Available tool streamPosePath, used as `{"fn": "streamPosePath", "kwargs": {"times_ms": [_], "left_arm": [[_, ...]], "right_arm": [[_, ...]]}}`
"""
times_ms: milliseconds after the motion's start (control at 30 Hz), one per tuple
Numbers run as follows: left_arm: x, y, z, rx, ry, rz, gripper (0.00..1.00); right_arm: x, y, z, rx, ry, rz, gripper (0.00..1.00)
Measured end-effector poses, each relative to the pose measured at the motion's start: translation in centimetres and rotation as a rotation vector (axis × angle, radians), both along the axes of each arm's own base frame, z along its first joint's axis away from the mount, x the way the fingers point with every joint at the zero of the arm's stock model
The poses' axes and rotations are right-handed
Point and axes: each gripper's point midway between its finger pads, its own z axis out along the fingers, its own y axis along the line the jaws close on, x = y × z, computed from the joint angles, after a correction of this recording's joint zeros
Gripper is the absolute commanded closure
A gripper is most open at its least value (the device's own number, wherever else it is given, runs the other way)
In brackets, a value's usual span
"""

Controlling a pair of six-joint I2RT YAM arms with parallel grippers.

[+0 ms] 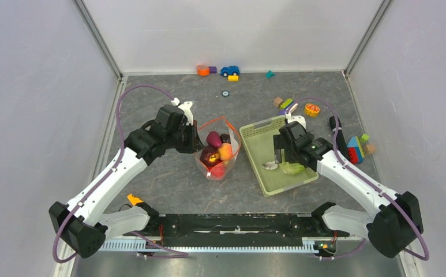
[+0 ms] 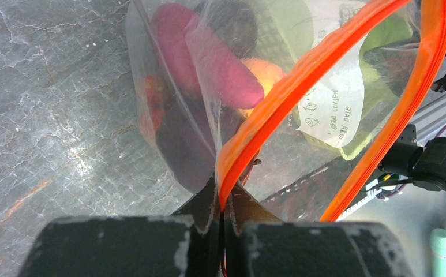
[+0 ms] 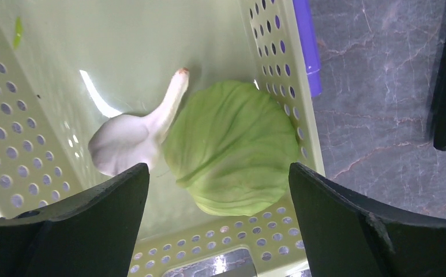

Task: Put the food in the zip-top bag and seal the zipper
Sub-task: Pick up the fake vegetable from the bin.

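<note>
Loading step, zipper not yet closed. Left pincer is clamped tight on the red-orange zipper strip of the clear crinkly plastic zip-top bag, pinching one side of the rim so the mouth gapes. The bag sits on the grey marbled tabletop, between the left arm and the pale green perforated plastic basket. Already inside it: a long purple toy piece, an orange peach-like piece, and something red lower down. Right pincer is spread wide and holds nothing. It hangs over the near corner of the basket, fingers either side of the round pale green toy cabbage. A white toy bulb with a stalk, probably garlic, lies touching the cabbage. Next move, as I judge it: lower over the cabbage and close on it. The cabbage is broad and sits against the basket wall, so the outer finger has little room. Sealing comes once both are in.
</note>
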Motion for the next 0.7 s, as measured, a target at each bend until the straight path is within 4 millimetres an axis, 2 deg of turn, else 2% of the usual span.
{"fn": "streamPosePath", "kwargs": {"times_ms": [300,433,700], "left_arm": [[0.0,0.0,0.0,0.0,0.0,0.0,0.97],[0.0,0.0,0.0,0.0,0.0,0.0,0.97],[0.0,0.0,0.0,0.0,0.0,0.0,0.97]], "right_arm": [[-0.7,-0.9,-1.8,-0.041,0.056,-0.018,0.16],[-0.6,-1.2,-2.2,-0.066,0.062,-0.022,0.29],[-0.2,-1.5,-2.1,-0.084,0.048,-0.022,0.68]]}}
